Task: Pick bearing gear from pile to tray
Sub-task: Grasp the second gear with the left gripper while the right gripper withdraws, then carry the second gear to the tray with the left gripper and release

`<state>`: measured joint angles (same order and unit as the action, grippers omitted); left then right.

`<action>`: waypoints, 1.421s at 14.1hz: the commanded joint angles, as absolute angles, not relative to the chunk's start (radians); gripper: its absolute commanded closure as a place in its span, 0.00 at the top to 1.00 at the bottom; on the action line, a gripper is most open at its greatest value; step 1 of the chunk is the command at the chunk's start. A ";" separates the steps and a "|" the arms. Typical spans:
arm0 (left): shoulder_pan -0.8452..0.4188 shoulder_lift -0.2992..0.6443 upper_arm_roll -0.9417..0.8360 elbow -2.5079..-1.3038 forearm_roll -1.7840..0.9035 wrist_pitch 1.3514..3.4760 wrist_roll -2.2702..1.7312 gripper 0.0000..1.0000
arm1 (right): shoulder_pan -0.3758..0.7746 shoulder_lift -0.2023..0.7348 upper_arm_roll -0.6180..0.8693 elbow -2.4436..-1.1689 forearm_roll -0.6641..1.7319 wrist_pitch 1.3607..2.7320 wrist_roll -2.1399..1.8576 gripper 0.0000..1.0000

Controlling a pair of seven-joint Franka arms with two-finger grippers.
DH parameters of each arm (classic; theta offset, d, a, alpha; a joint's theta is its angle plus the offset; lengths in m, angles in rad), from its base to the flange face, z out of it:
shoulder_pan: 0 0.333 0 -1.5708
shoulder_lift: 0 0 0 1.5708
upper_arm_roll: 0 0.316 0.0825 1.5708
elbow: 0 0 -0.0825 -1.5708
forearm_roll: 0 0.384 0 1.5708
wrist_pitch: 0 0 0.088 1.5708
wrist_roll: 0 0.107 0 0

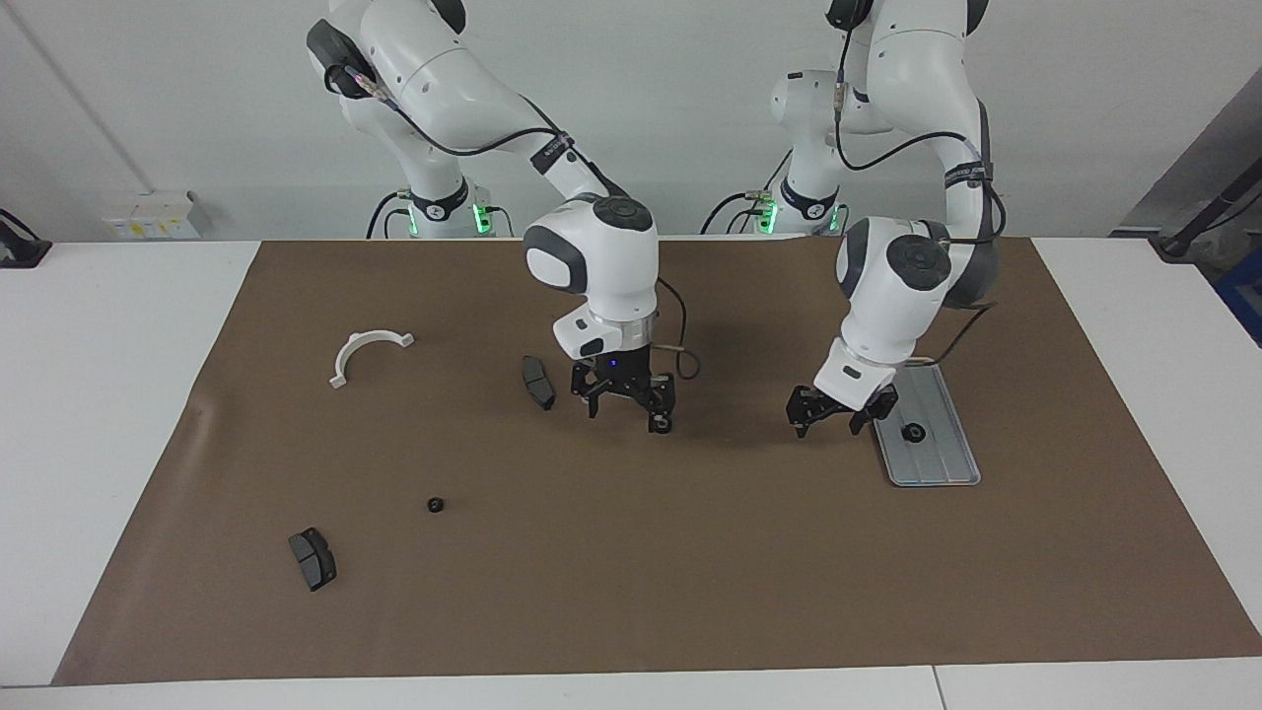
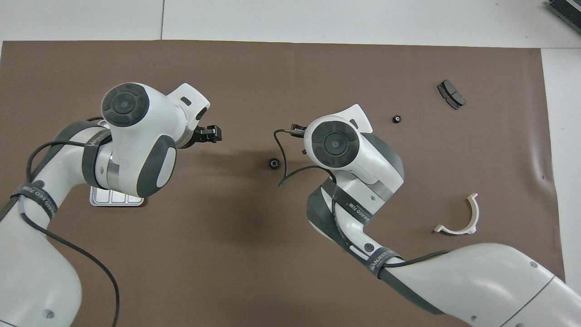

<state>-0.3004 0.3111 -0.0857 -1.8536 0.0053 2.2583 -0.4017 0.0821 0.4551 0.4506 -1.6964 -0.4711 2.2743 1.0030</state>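
Three gears [image 1: 435,505], one on tray [image 1: 948,429], two pads [image 1: 313,558], left gripper [image 1: 830,424], right gripper [image 1: 628,412], both released.

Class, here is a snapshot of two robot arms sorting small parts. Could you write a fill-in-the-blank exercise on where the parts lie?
1. One black gear lies on the silver ____.
2. ____ dark grey pads lie on the brown mat.
3. The white bracket lies toward the ____ arm's end of the table.

Missing words: tray; two; right.
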 commanded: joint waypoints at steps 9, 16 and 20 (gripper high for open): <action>-0.531 0.466 -0.066 -1.720 0.015 2.298 -0.670 0.77 | 0.063 0.603 0.149 -1.445 -0.080 2.151 0.192 1.00; -0.549 0.480 -0.066 -1.726 0.021 2.336 -0.690 0.74 | 0.046 0.621 0.092 -1.552 -0.039 2.252 0.012 1.00; -0.578 0.521 -0.064 -1.720 0.040 2.342 -0.692 0.74 | 0.049 0.597 0.091 -1.612 -0.015 2.256 0.008 1.00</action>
<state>-0.5405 0.4782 -0.0825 -1.7395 0.0087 2.3248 -0.6694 0.0537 0.6349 0.0902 -1.5446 -0.0480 2.2233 0.0461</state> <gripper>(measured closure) 0.256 0.000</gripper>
